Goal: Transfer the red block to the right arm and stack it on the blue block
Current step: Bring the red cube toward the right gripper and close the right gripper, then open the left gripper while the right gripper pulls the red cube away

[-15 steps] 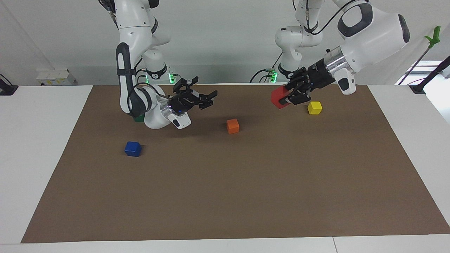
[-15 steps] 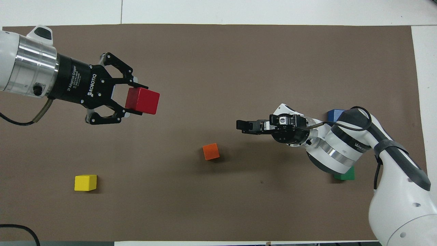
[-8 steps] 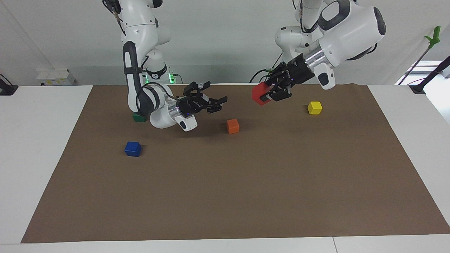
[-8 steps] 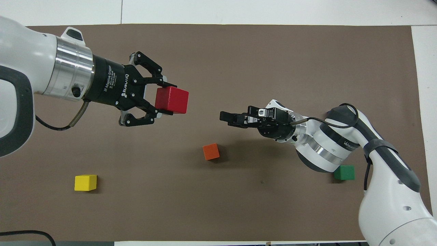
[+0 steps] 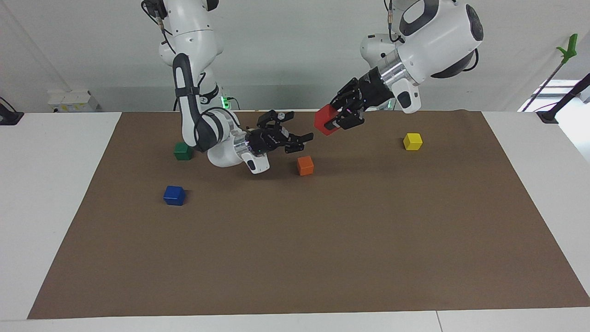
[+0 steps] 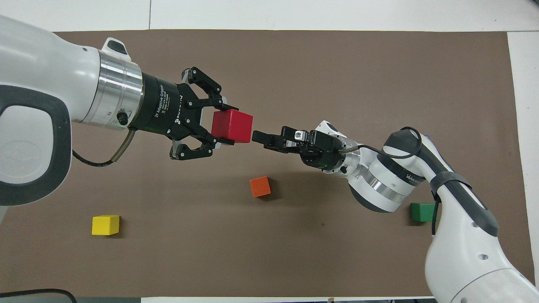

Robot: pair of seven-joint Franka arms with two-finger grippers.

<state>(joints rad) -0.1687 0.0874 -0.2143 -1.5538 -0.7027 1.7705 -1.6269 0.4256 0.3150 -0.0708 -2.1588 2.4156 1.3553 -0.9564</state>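
Observation:
My left gripper is shut on the red block and holds it in the air over the middle of the brown mat; it also shows in the overhead view with the red block. My right gripper is open, pointing at the red block, its tips just short of it; it also shows in the overhead view. The blue block sits on the mat toward the right arm's end. In the overhead view the right arm hides it.
An orange block lies on the mat under the two grippers. A green block sits by the right arm's elbow. A yellow block sits toward the left arm's end.
The left gripper has carried the red block toward the middle and higher. The right gripper has reached toward it, closing the gap. The blocks on the mat have not moved.

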